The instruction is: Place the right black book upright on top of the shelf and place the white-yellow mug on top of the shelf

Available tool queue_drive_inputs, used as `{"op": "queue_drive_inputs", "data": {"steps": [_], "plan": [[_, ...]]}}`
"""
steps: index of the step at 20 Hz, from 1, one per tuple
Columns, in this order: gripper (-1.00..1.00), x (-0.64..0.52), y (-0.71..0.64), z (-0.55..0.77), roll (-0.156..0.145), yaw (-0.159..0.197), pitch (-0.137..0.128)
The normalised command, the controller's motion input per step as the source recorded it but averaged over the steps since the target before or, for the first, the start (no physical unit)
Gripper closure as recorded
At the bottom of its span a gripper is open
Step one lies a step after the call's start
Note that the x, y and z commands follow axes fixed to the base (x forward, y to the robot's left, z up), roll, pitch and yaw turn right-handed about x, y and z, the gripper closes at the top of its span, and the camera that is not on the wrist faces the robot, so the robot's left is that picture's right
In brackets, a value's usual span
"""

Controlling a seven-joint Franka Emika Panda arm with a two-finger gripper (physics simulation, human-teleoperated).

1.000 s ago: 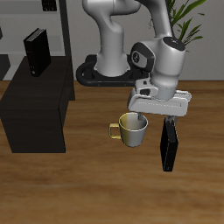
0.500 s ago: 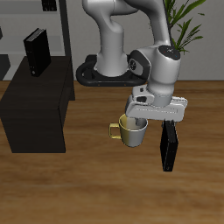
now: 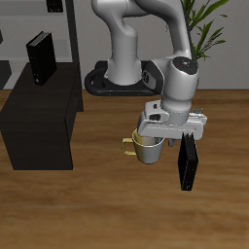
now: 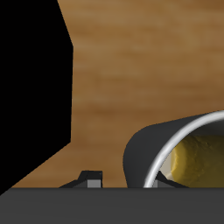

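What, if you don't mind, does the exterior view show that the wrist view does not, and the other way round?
Only the exterior view shows a black book standing upright on the shelf, the mug's yellow handle, the robot arm and a plant.

Only the wrist view shows the mug's yellow inside from close above.

Both show the white-yellow mug, a second black book upright beside it, the wooden table and the gripper low over the mug.

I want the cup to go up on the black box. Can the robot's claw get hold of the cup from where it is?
Probably yes. The gripper hangs right above the white-yellow mug, and nothing lies between them. The wrist view shows the mug's rim close by the fingertips. The black book stands beside it, apart. Whether the fingers already straddle the rim is unclear.
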Motion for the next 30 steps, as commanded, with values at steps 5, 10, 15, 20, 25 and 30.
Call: {"op": "queue_drive_inputs", "data": {"steps": [5,10,15,20,25,30], "plan": [[1.00,0.01,-0.04,0.18,-0.008,0.005,-0.023],[1.00,-0.07,-0.16,0.49,-0.021,0.017,-0.052],[1.00,-0.10,-0.25,0.72,-0.022,0.044,-0.097],[1.00,-0.07,-0.41,0.74,-0.061,0.018,-0.090],[1.00,-0.04,-0.42,0.57,-0.033,0.031,-0.062],[1.00,-0.08,-0.27,0.41,-0.011,0.013,-0.035]]}}
